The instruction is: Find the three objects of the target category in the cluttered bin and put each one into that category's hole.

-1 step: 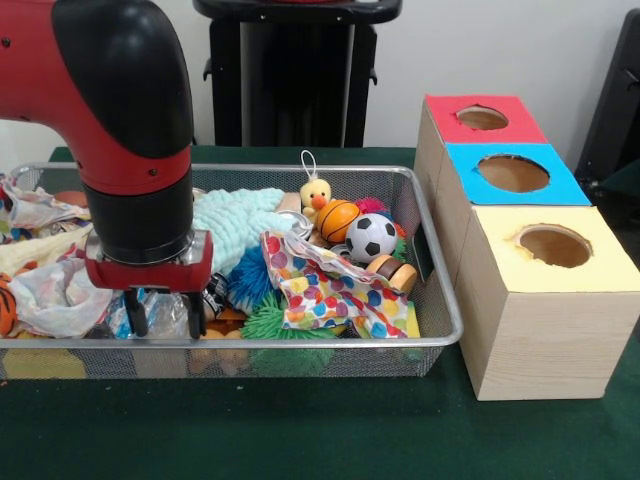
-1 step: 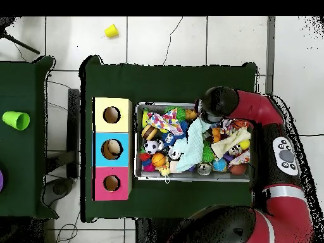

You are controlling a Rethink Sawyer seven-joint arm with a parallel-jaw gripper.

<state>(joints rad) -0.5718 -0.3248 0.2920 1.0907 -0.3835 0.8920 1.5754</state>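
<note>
Clutter is filling the wire-mesh bin (image 1: 436, 330) from wall to wall, and I'm holding the black two-finger gripper (image 1: 163, 312) low over its near-left part. The fingers are hanging fully open above a crinkled clear plastic wrapper (image 1: 160, 310), and I'm seeing nothing gripped between them. The target category isn't given to me; the balls seem a likely set — the black-and-white soccer ball (image 1: 371, 237) and the orange basketball (image 1: 338, 220) are sitting well to the right, near the wooden box with red, blue and yellow hole tops (image 1: 540, 310). I'm worrying about the descent: the fingers could be snagging the wrapper or the white patterned cloth (image 1: 50, 295) — dragging either would be burying small toys. The polka-dot fabric (image 1: 330, 290) may also be hiding a third item.
</note>
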